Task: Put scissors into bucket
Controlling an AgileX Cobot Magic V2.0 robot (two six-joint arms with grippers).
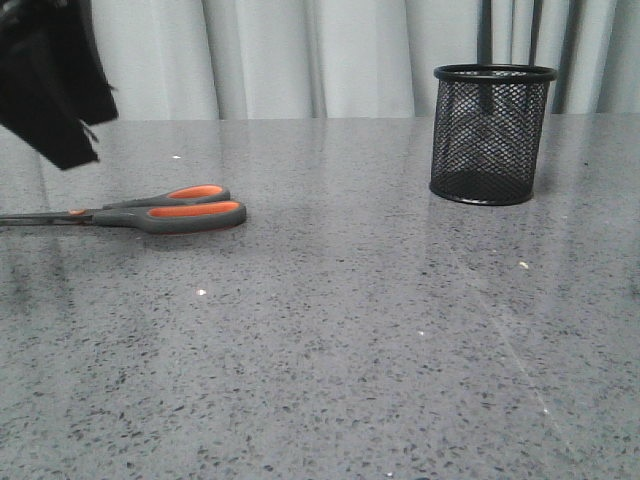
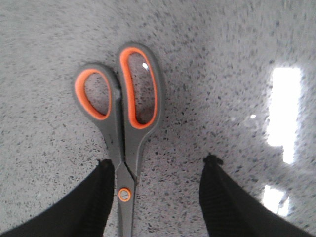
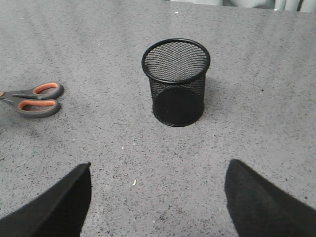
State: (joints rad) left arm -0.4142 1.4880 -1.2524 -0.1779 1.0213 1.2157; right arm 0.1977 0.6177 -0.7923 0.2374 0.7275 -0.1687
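Observation:
The scissors lie flat on the grey table at the left, grey handles with orange lining pointing right, blades running off the left edge. In the left wrist view the scissors lie between my open left fingers, the pivot close beside one finger. My left gripper is open and above them; part of that arm shows at the front view's top left. The black mesh bucket stands upright at the back right, empty as seen in the right wrist view. My right gripper is open, empty, short of the bucket.
Grey curtains hang behind the table's far edge. Small white specks lie on the speckled table. The scissors also show at the edge of the right wrist view.

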